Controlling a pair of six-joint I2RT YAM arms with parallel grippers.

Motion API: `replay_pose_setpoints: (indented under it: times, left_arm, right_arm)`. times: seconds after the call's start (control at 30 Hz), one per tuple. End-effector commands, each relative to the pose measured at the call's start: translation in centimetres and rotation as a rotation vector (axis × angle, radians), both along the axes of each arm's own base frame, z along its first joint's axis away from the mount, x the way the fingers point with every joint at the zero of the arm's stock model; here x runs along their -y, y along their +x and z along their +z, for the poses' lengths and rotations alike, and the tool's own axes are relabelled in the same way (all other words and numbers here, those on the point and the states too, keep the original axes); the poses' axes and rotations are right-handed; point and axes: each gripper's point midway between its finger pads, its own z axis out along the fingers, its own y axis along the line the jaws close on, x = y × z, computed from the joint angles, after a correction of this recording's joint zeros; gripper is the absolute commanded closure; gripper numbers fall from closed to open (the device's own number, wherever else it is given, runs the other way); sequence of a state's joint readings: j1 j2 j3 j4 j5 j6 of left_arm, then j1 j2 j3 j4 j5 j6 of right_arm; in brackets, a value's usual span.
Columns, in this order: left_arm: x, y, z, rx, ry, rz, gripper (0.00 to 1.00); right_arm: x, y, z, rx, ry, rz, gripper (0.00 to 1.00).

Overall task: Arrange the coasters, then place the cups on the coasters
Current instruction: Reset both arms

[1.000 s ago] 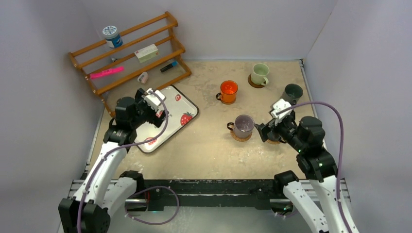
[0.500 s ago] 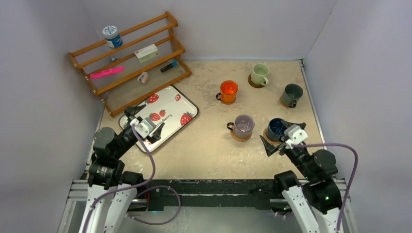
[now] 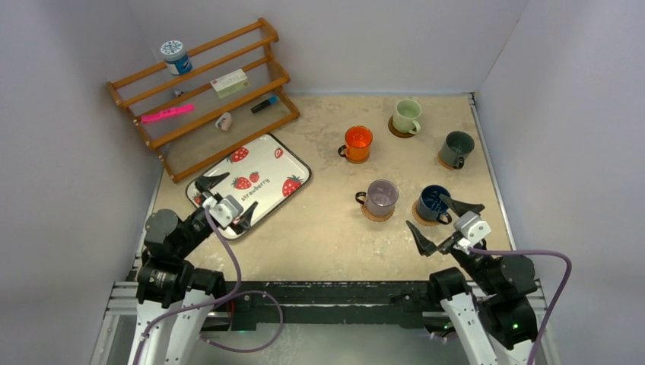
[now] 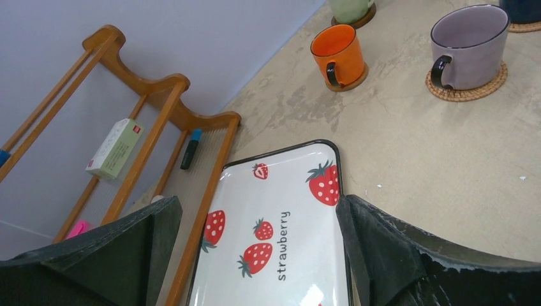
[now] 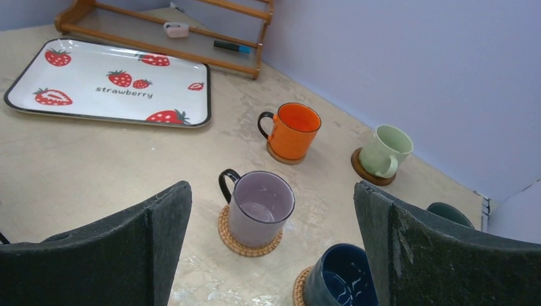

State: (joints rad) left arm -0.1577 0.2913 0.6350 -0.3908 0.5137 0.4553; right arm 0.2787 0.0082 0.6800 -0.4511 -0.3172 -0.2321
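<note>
Five cups [image 3: 407, 114] upright, each on a coaster [image 3: 376, 215], counter's [image 3: 327, 236] right half. Orange cup [image 3: 358, 141] and purple cup [image 3: 381, 196]: handles point left. Left end effector [image 3: 239, 192] above tray [image 3: 270, 167], right end effector [image 3: 426, 211] near blue cup [image 3: 433, 201]; both jaws apart, empty.

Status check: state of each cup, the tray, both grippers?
pale green cup: upright on coaster
orange cup: upright on coaster
dark grey-green cup: upright on coaster
purple-grey cup: upright on woven coaster
dark blue cup: upright on coaster
strawberry tray: flat on table
left gripper: open, holding nothing
right gripper: open, holding nothing
</note>
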Motion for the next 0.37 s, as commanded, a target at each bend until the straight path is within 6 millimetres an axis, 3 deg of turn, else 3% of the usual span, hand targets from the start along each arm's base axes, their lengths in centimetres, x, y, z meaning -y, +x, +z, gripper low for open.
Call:
replay_pose_setpoints:
  times: [0.0, 0.33]
  left_arm:
    - [0.7, -1.0, -0.1, 0.012, 0.007, -0.058, 0.0]
    - [1.6, -1.6, -1.3, -0.009, 0.044, -0.13, 0.0]
  right_arm:
    - [-0.4, -0.4, 0.6, 0.009, 0.027, 0.029, 0.01]
    - [-0.1, -0.7, 1.0, 0.008, 0.04, 0.012, 0.01]
